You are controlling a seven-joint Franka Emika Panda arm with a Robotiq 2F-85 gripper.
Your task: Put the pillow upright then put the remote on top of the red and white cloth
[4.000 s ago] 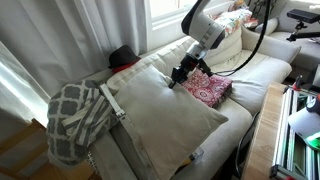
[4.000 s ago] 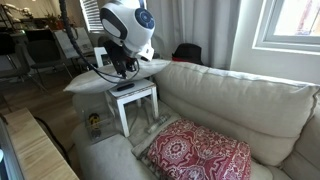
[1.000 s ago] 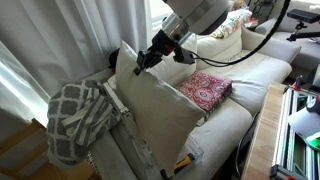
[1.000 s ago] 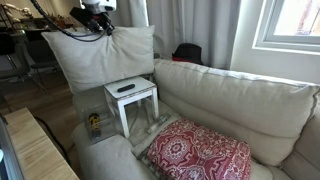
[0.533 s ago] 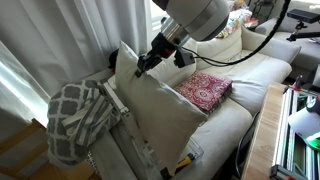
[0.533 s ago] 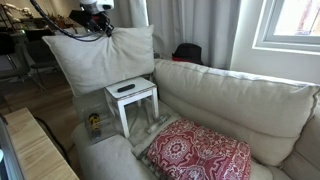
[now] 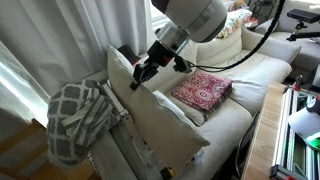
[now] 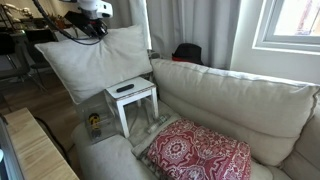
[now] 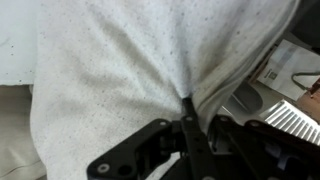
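Observation:
The large cream-white pillow stands nearly on edge at the sofa's end, tilted toward the armrest; it also shows raised in an exterior view and fills the wrist view. My gripper is shut on the pillow's upper edge; in the wrist view the gripper pinches a fold of the fabric. The red and white cloth lies flat on the sofa seat, also seen close up. The dark remote lies on the small white side table.
A grey-and-white lattice blanket hangs over the armrest. Cream back cushions line the sofa. A floral pillow sits at the far end. Curtains hang behind. A wooden table edge runs beside the sofa.
I have lifted the pillow from lying nearly flat on the small white side table to nearly on edge. In the last second it has swung further toward the armrest and my gripper has moved down slightly.

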